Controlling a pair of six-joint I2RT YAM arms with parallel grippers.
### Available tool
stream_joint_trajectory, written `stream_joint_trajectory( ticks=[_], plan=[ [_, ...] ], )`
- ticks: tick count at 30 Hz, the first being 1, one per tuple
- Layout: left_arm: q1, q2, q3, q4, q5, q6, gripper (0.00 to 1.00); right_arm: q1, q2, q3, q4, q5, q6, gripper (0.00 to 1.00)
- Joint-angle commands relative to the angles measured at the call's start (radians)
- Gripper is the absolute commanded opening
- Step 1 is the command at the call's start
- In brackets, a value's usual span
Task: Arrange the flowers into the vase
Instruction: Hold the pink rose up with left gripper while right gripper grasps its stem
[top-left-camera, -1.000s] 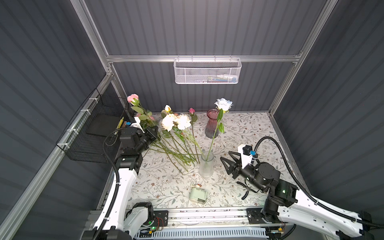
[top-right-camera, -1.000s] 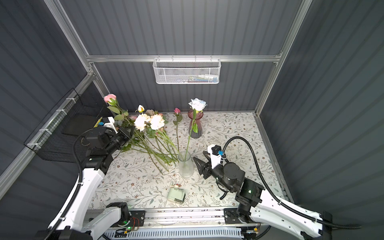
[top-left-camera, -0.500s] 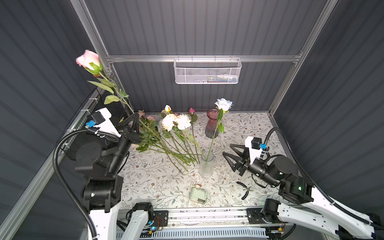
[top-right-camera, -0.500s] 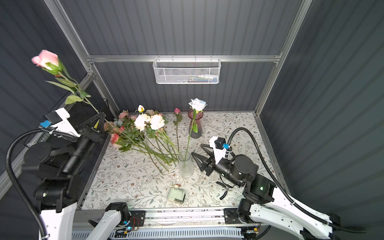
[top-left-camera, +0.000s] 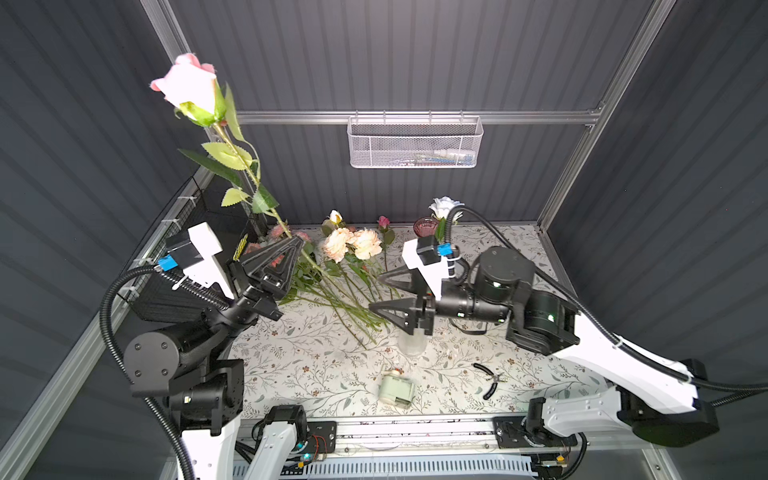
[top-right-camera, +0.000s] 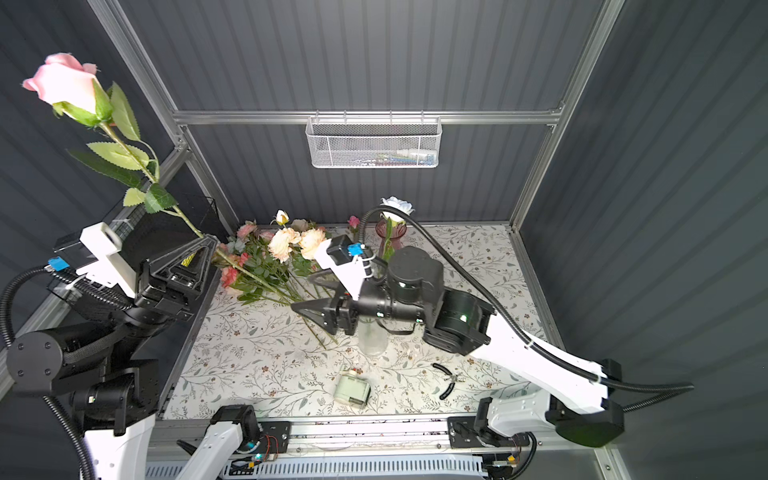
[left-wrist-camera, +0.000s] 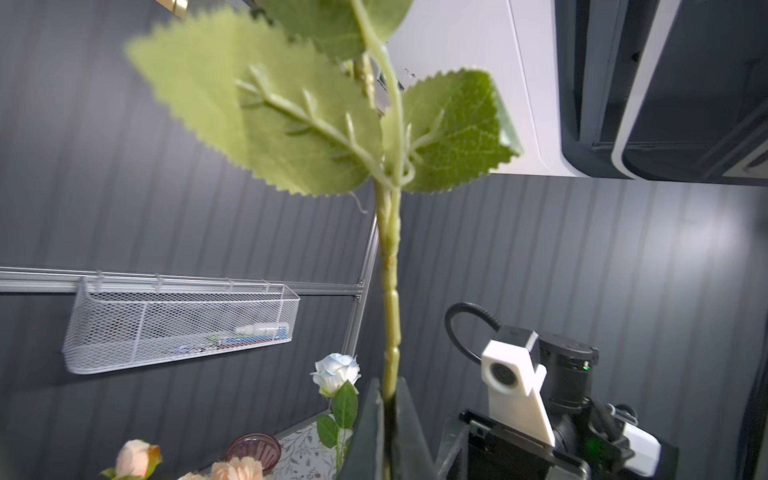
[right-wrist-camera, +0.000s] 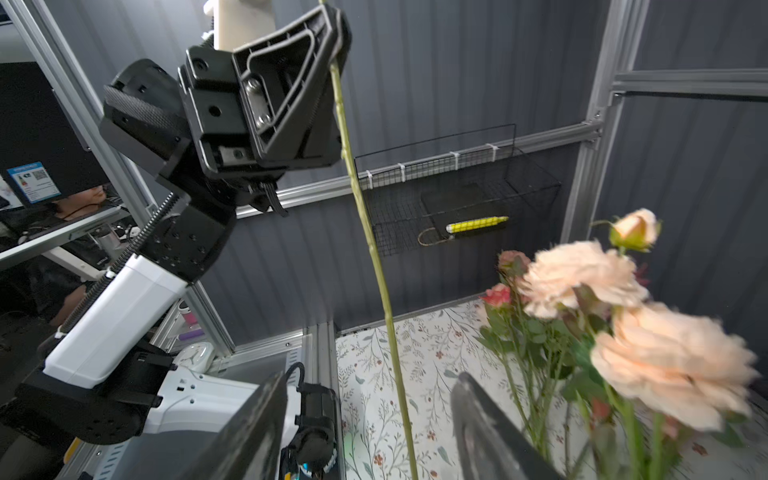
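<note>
Pink rose (top-left-camera: 189, 89), upper left, is clamped in left pincer (top-left-camera: 296, 242); wide right pincer (top-left-camera: 376, 293) should next guide stem (right-wrist-camera: 376, 266) into vase (top-left-camera: 412, 345).

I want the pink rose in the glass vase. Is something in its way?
Yes: the open right gripper hangs over the clear vase, above its mouth, between it and the pink rose held high by the left gripper.
</note>
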Motion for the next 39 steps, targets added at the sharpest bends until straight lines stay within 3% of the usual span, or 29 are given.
stream_joint_trajectory(
  ticks=[1, 8, 11, 13, 18, 19, 20, 21, 23, 27, 29, 34, 39],
  plan=[
    [0.000, 0.024, -0.035, 0.224, 0.128, -0.159, 0.00, 0.005, 0.074, 0.125, -0.067, -0.117, -0.020, 0.65],
    [-0.004, 0.033, -0.081, 0.300, 0.160, -0.216, 0.00, 0.008, 0.205, 0.303, -0.120, -0.157, -0.032, 0.66],
    [-0.005, 0.041, -0.089, 0.334, 0.170, -0.240, 0.00, 0.008, 0.267, 0.386, -0.158, -0.157, -0.039, 0.61],
    [-0.005, 0.048, -0.094, 0.345, 0.175, -0.253, 0.00, 0.009, 0.309, 0.449, -0.196, -0.159, -0.046, 0.53],
    [-0.008, 0.053, -0.107, 0.344, 0.173, -0.265, 0.01, 0.008, 0.368, 0.533, -0.220, -0.171, -0.046, 0.18],
    [-0.009, 0.050, -0.111, 0.344, 0.169, -0.264, 0.19, 0.008, 0.365, 0.527, -0.210, -0.177, -0.044, 0.10],
    [-0.009, 0.046, -0.115, 0.341, 0.164, -0.264, 0.50, 0.008, 0.356, 0.509, -0.196, -0.181, -0.040, 0.04],
    [-0.009, 0.041, -0.119, 0.331, 0.156, -0.259, 0.74, 0.008, 0.343, 0.484, -0.176, -0.184, -0.037, 0.00],
    [-0.009, 0.029, -0.120, 0.299, 0.141, -0.237, 0.98, 0.009, 0.294, 0.395, -0.097, -0.174, -0.031, 0.00],
    [-0.009, -0.012, -0.115, 0.153, 0.061, -0.147, 1.00, 0.009, 0.137, 0.145, 0.066, -0.106, -0.025, 0.00],
    [-0.009, -0.057, -0.114, 0.026, -0.038, -0.061, 1.00, 0.009, 0.034, 0.006, 0.147, -0.046, -0.039, 0.00],
    [-0.008, -0.166, -0.180, -0.158, -0.291, 0.070, 1.00, 0.011, -0.200, -0.327, 0.344, 0.218, -0.091, 0.00],
    [-0.008, -0.212, -0.288, -0.229, -0.373, 0.085, 1.00, 0.010, -0.356, -0.587, 0.584, 0.427, -0.207, 0.00]
  ],
)
